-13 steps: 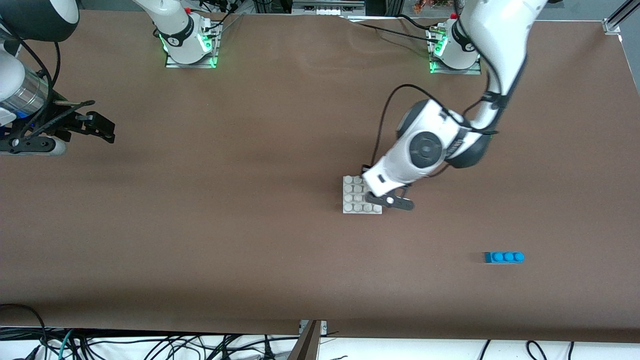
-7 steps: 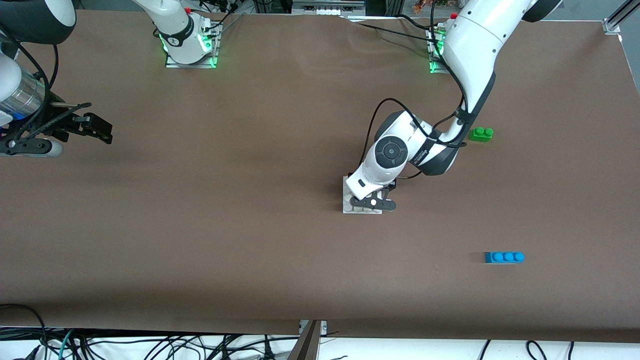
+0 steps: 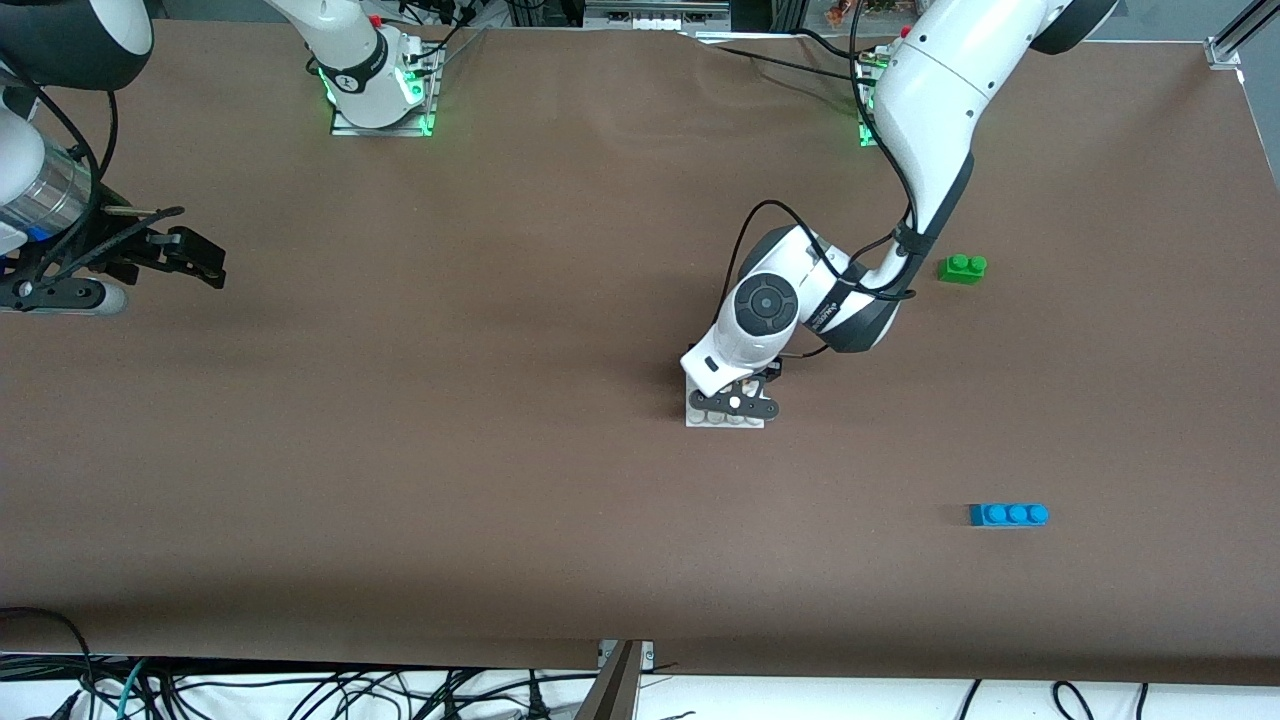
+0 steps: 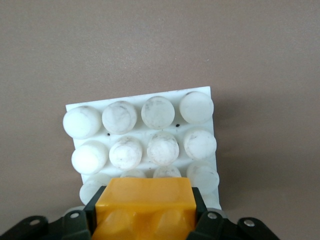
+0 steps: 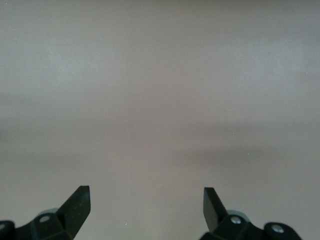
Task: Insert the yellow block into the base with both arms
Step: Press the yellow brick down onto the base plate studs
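My block [image 4: 144, 205] is yellow-orange, clamped between my black left fingers [image 4: 90, 212]. The base [image 4: 145, 145] is white, its studs in a four-by-four grid, smudged grey. The table [image 3: 400, 450] is plain brown. One brick [image 3: 962, 268] is green, another [image 3: 1008, 514] blue. My arms [image 3: 930, 90] are white with black cables; my right gripper [image 5: 146, 205] is black.

The left arm [image 3: 925, 110] reaches from its base down toward the middle of the table, elbow bent and wrist turned downward; the left gripper [image 3: 738, 404] sits low at the arm's tip, its fingers [image 4: 202, 220] clamped on the yellow block [image 4: 145, 207], which fills the space between them; the right arm [image 3: 40, 150] waits at its own end of the table; the right gripper [image 5: 146, 205] hangs above bare tabletop, its fingers [image 5: 77, 202] spread wide with nothing between them.
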Motion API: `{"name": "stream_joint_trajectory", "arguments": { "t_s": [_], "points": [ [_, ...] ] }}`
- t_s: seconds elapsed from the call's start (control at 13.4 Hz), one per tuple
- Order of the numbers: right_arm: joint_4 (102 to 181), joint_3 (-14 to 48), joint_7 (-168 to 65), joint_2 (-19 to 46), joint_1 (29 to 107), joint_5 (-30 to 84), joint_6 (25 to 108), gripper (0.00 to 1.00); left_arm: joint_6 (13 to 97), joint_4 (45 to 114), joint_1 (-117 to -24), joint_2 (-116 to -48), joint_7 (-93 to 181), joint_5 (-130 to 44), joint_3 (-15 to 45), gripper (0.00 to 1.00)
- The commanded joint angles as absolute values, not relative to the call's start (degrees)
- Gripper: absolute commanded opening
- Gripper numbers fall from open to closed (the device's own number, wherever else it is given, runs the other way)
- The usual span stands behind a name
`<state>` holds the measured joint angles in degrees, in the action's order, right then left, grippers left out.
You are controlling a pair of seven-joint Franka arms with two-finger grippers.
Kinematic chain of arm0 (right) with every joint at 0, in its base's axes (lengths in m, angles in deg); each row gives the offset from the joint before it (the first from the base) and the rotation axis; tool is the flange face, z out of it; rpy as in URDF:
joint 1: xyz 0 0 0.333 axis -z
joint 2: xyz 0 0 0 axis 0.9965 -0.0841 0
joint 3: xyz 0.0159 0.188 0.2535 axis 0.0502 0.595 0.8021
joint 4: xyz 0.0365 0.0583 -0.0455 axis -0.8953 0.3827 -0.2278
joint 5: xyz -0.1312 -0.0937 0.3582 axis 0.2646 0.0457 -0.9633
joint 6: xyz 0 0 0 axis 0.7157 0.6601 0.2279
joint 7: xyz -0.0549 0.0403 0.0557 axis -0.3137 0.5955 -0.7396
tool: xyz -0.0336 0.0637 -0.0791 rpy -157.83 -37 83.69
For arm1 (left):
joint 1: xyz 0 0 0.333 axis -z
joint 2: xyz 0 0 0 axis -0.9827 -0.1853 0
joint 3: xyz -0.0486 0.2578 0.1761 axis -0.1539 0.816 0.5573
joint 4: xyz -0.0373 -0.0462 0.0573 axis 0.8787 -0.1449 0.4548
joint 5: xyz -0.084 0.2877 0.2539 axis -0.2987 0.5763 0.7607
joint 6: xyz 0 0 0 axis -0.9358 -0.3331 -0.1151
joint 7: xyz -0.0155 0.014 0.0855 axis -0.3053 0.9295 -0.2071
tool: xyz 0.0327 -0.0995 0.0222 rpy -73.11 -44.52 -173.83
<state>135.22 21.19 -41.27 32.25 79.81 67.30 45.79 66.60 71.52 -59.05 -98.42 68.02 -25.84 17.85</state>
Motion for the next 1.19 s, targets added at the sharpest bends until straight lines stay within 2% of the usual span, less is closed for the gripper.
{"name": "stream_joint_trajectory", "arguments": {
  "t_s": [0.0, 0.82, 1.12],
  "points": [
    [133.8, 21.5, -42.3, 31.8, 80.3, 67.5, 44.6, 1.00, 66.7, 70.4, -58.5, -99.6, 69.3, -23.8, 18.3, 0.20],
    [133.8, 21.5, -42.3, 31.8, 80.4, 67.5, 44.6, 1.00, 66.7, 69.9, -58.1, -101.4, 70.0, -23.4, 18.4, 0.20],
    [133.8, 21.5, -42.3, 31.8, 80.4, 67.5, 44.7, 1.00, 69.1, 70.1, -58.0, -101.4, 70.2, -22.7, 18.4, 0.20]
  ]
}}
